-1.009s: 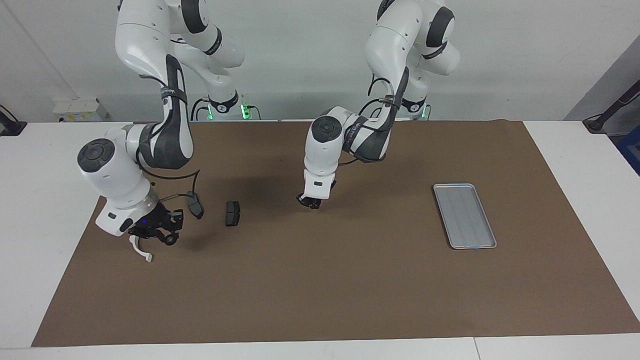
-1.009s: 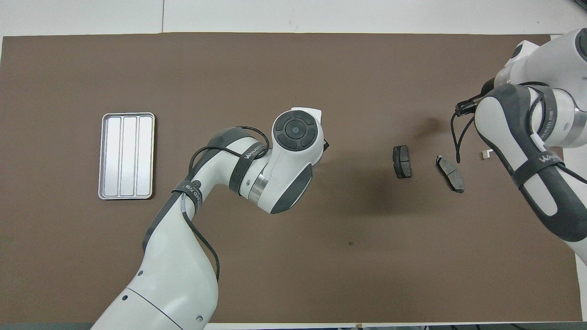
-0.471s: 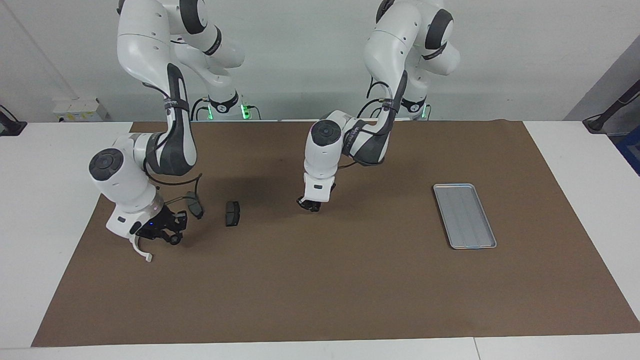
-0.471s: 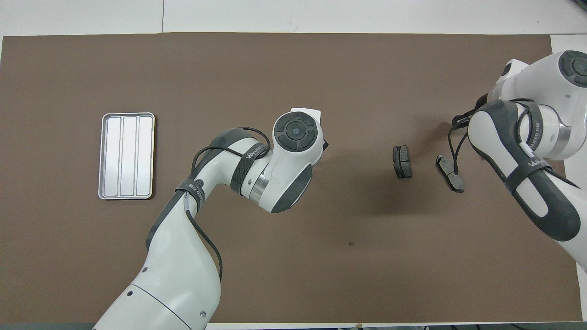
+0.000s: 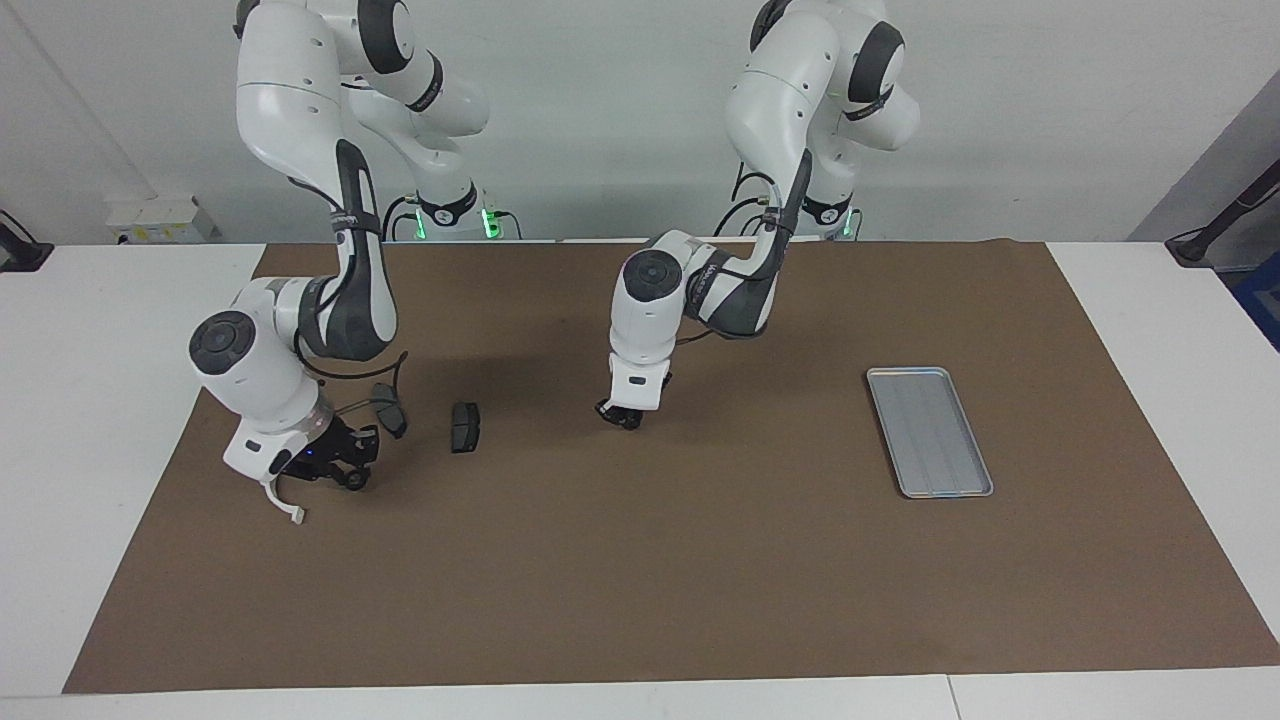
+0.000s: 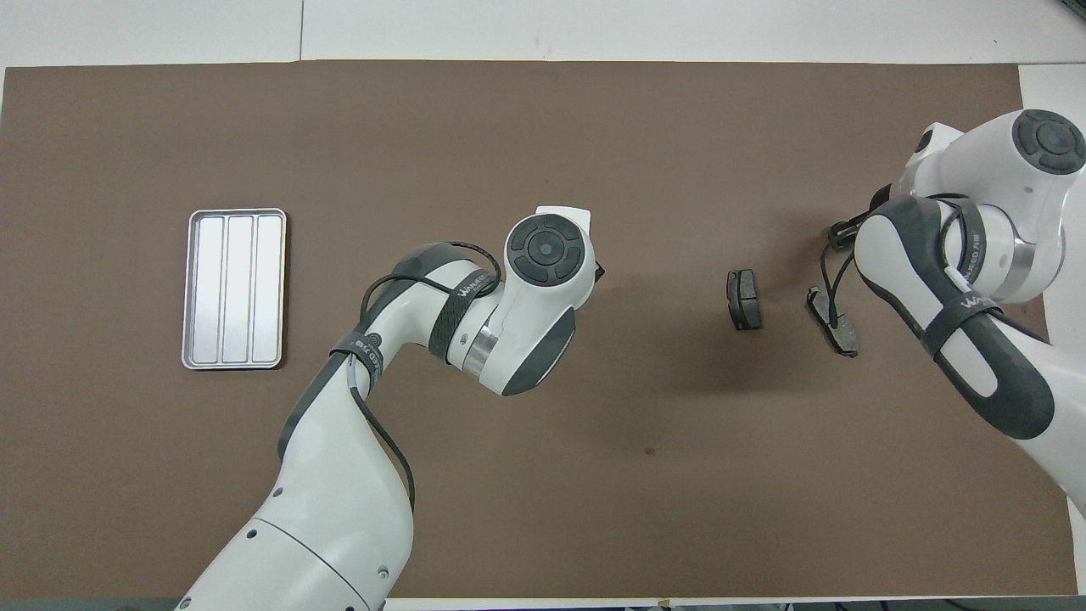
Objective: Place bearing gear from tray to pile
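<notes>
Starting closest to the robots: 2 dark grey brake pads (image 5: 465,427) lying flat on the brown mat (image 5: 640,560) at the right arm's end of the desk (image 5: 100,400), not budged in the last second.

A little farther out, flat silver-grey ridged metal tray (image 5: 930,432) at the left arm's end, and empty. So no bearing gear left in it, and can't spot the gear lying anywhere on the mat either.

Left pincer (image 5: 620,415) hanging low over the middle of the mat, well apart from both tray and pads, dipped only a touch since a second ago. Dark tips, maybe carrying something small, but honestly can't tell whether wide, narrow or holding.

Farthest out: white plastic half-ring bracket (image 5: 281,503) on the mat. Right pincer (image 5: 335,472) just above and beside it, shifted a bit toward the pads over the last second, wrist pulled in too. Can't tell its grip state either.

Best guess: pickup done, gear somewhere in transit, drop at the pile not yet confirmed.
</notes>
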Controlling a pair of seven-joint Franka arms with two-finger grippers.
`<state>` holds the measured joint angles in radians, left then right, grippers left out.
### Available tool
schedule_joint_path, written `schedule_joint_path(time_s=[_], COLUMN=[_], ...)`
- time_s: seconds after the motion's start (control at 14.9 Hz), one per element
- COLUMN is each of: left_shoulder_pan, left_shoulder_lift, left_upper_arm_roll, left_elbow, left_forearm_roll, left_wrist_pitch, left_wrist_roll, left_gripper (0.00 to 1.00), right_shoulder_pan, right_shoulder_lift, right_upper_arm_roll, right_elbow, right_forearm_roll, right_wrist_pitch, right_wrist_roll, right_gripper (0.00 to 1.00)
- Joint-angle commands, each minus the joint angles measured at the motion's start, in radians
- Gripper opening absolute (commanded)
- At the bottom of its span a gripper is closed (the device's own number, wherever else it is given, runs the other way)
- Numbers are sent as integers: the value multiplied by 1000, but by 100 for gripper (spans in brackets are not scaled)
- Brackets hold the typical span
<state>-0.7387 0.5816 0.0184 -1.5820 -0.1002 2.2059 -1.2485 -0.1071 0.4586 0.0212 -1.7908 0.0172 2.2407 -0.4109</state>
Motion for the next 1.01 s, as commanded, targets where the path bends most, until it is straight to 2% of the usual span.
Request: schedule_joint_path(time_s=[0.0, 0.2, 0.27, 0.34, 0.47, 0.61, 0.67, 0.87, 0.94], left_shoulder_pan=[-19, -19, -19, -19, -18, -18, -18, -19, -11], left_shoulder_lift=[-5, -5, -5, -5, -5, -5, -5, -6, -6], left_upper_arm_roll=[18, 18, 18, 18, 18, 18, 18, 21, 21], left_elbow=[-18, -23, -24, -24, -24, -26, -26, -20, -6], left_forearm_roll=[13, 13, 13, 13, 13, 13, 13, 13, 11], left_wrist_pitch=[25, 28, 29, 31, 29, 29, 29, 5, -27], left_wrist_roll=[-20, -20, -20, -19, -19, -20, -20, -20, -19], left_gripper=[4, 5, 6, 12, 33, 36, 36, 47, 48], right_shoulder_pan=[-16, -17, -16, -10, 0, 4, 4, 18, 26], right_shoulder_lift=[2, 2, -1, -12, -35, -54, -58, -77, -81], right_upper_arm_roll=[13, 13, 13, 13, 13, 13, 14, 16, 14], right_elbow=[-33, -33, -32, -32, -18, -15, -15, -12, -9], right_forearm_roll=[10, 10, 10, 12, 12, 12, 12, 12, 10], right_wrist_pitch=[43, 42, 31, 19, -24, -33, -33, -36, -41], right_wrist_roll=[-37, -36, -29, -19, 13, 24, 38, 66, 76], right_gripper=[0, 2, 9, 22, 57, 80, 84, 84, 84])
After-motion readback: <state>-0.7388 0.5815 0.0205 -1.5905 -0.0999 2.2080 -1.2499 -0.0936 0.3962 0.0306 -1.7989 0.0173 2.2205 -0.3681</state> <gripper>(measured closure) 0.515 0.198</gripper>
